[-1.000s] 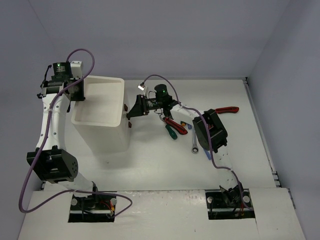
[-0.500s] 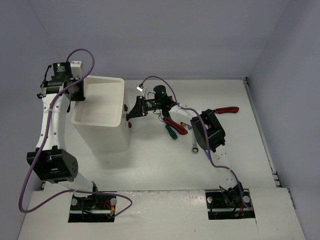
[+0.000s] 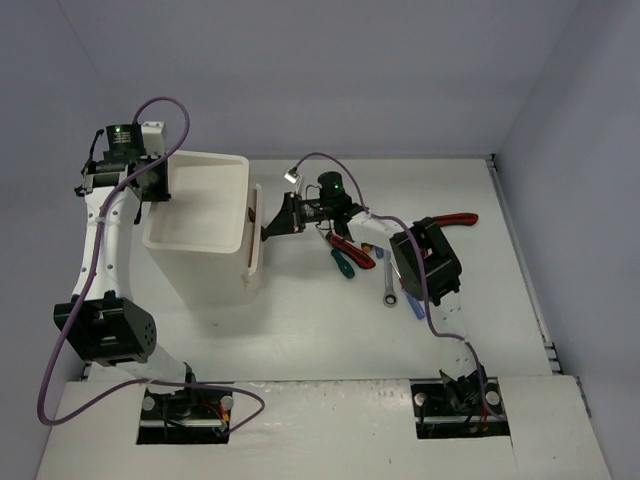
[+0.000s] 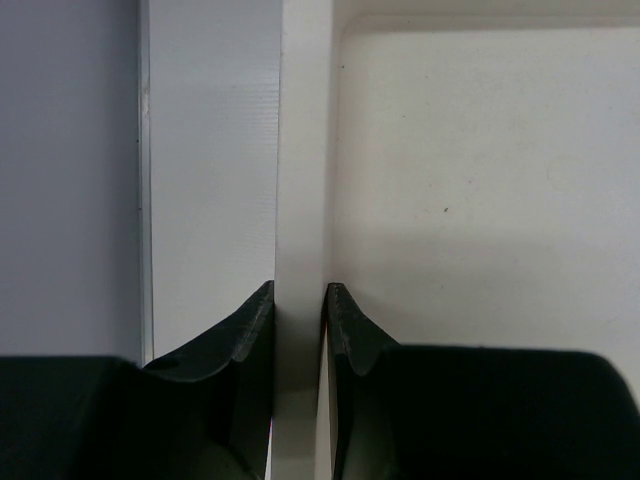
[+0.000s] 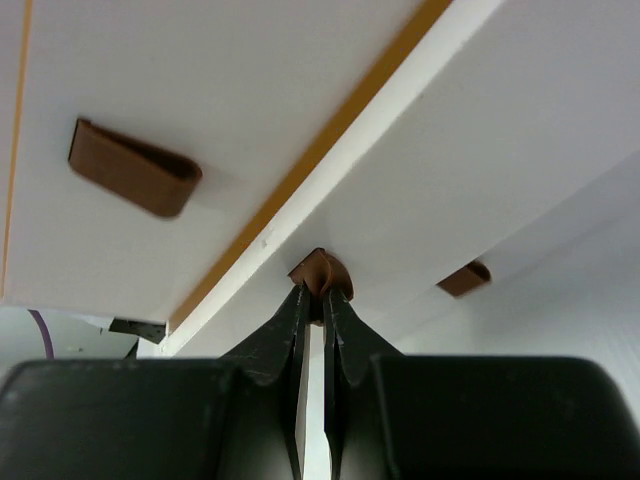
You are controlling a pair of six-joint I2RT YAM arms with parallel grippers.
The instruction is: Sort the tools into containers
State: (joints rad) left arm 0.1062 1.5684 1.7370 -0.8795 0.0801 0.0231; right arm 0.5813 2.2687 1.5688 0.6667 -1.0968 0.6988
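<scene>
1. The left gripper [image 4: 300, 296] is at the far left edge of the white box [image 3: 200, 215]. Its jaws are narrow and clamp the thin rim [image 4: 303, 150] of the box's tray top between them.
2. The white box stands upright on the table [image 3: 330, 330].
3. On the right face of the box, one drawer [image 3: 254, 235] stands out a little from the wall.
4. The right gripper [image 5: 312, 296] is at this same face. Its jaws are almost closed and pinch the small brown handle [image 5: 320, 270] of the drawer.
5. To the right of the box, apart from it, the tools lie on the table. There is a green-handled screwdriver [image 3: 344, 264], with red-handled pliers [image 3: 352, 250] just beside it and a silver wrench [image 3: 389, 285] further right.
6. Farthest right from the box lies a second red-handled tool [image 3: 455, 220].
</scene>
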